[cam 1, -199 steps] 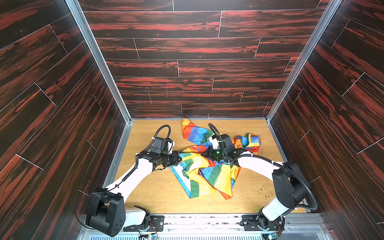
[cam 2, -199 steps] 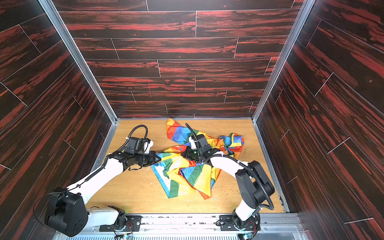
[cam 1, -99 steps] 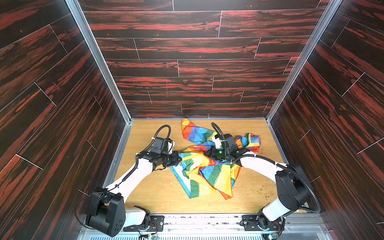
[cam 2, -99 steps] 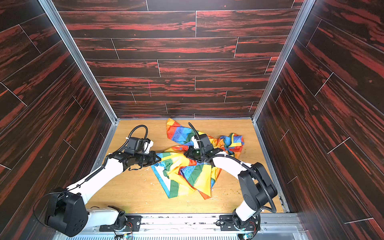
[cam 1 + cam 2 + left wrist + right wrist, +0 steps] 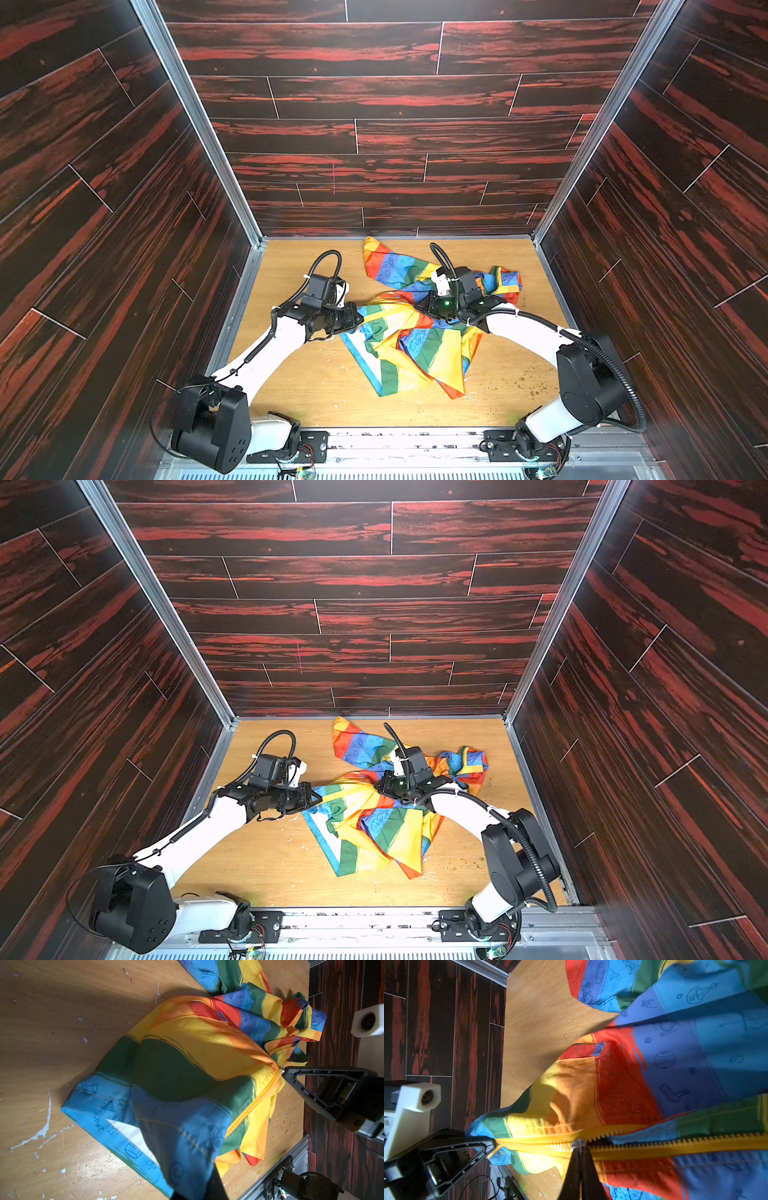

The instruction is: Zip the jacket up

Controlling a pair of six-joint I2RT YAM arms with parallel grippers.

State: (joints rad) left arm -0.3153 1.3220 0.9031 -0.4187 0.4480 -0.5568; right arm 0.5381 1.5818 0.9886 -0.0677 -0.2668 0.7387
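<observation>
**Jacket** (image 5: 415,345) — thin, shiny, striped cloth — lies crumpled on the bench (image 5: 316,386), at its middle and toward the right arm's side, with part spread toward the back wall.

**Handling, as judged:** light, limp and probably slick. It has no stiffness of its own and would bunch ahead of the slider unless kept stretched. The best holds are the two now in use — the hem (image 5: 483,1126) at the foot of the zipper (image 5: 675,1145), and the small metal pull (image 5: 579,1144), which a pinch could easily lose.

**Grip:** left jaws are pressed together on the hem corner, right jaws on the pull. The teeth are meshed between hem and slider and parted beyond it; most of the track looks unzipped.

**Pose:** the left arm (image 5: 266,353) reaches in low from the front, wrist slanting down, jaws aimed across at the jacket's near edge. The right arm (image 5: 528,328) bends at the elbow and comes over the cloth, wrist above the jacket's middle. Between the two grips the zipper runs taut, lifted off the bench.
</observation>
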